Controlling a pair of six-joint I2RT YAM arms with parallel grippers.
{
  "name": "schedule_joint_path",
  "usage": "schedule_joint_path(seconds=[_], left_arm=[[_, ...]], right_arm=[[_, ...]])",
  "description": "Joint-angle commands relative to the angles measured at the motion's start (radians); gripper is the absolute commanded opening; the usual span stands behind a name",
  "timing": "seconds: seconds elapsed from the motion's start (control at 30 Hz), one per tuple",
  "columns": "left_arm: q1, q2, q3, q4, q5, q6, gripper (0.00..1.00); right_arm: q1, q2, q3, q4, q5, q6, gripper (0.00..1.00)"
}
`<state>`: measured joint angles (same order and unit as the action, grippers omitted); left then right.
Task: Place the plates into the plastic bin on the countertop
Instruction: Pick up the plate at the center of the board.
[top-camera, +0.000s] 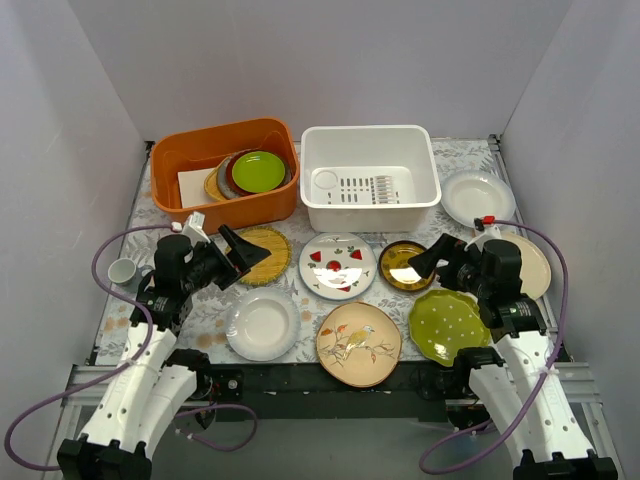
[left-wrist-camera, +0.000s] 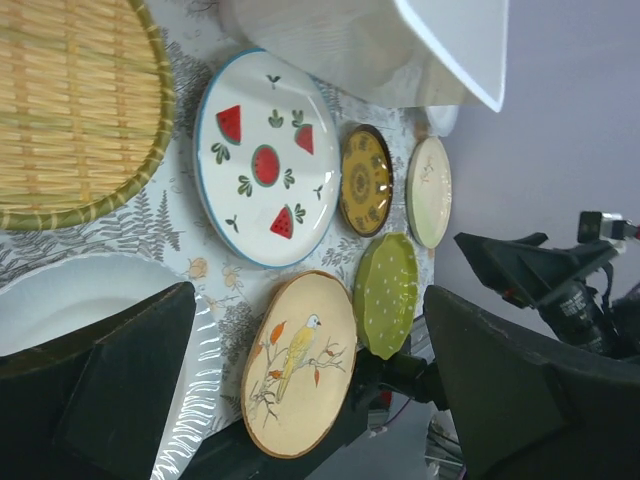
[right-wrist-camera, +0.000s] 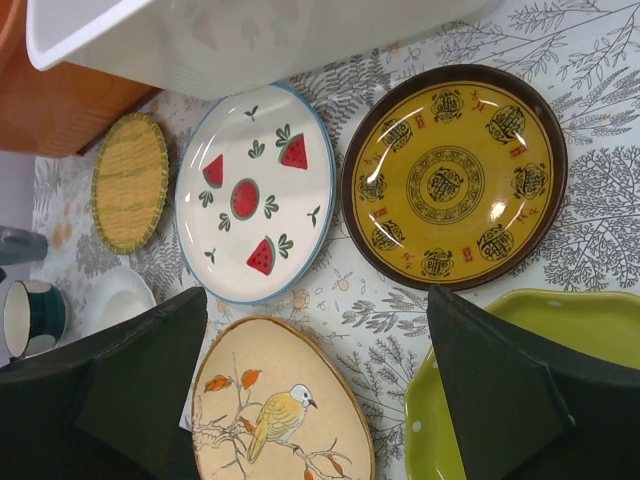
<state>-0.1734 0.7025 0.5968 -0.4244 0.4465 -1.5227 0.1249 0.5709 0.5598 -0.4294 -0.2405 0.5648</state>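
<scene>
At your far left a small cup (top-camera: 121, 270) stands on the countertop (top-camera: 200, 315). Your left gripper (top-camera: 238, 258) hangs over the left edge of the woven yellow plate (top-camera: 265, 255), its jaws spread wide and holding nothing. The near white plate (top-camera: 262, 325) lies just in front of it. Next come the watermelon plate (top-camera: 337, 265) and, nearer you, the bird plate (top-camera: 358, 343). Behind them, the white bin (top-camera: 370, 205) sits beside the orange tub (top-camera: 215, 150). The dark-and-gold plate (top-camera: 403, 268) lies just left of your right gripper (top-camera: 432, 260), which is also wide open and holding nothing. The green dotted plate (top-camera: 445, 327) is in front of it. The cream plate (top-camera: 535, 262) is partly under that arm, and the far white plate (top-camera: 478, 197) lies right of the bin.
</scene>
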Motion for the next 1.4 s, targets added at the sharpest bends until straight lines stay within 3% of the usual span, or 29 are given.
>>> schedule_joint_path(seconds=[0.0, 0.47, 0.73, 0.97, 1.37], left_arm=[[-0.003, -0.046, 0.051, -0.043, 0.044, 0.027, 0.98], [-0.005, 0.038, 0.101, -0.068, 0.207, 0.061, 0.98], [-0.049, 0.095, 0.113, -0.082, 0.186, 0.026, 0.98], [-0.319, 0.196, 0.155, -0.063, -0.012, -0.048, 0.98], [-0.639, 0.409, 0.204, -0.008, -0.199, -0.168, 0.98]], right_arm=[[0.002, 0.007, 0.063, -0.012, -0.054, -0.022, 0.98], [0.002, 0.038, 0.011, 0.004, -0.151, -0.04, 0.98], [0.002, 0.03, -0.07, 0.064, -0.267, -0.02, 0.96], [0.002, 0.018, -0.089, 0.071, -0.339, -0.084, 0.94], [0.002, 0.106, -0.135, 0.064, -0.451, -0.184, 0.88]])
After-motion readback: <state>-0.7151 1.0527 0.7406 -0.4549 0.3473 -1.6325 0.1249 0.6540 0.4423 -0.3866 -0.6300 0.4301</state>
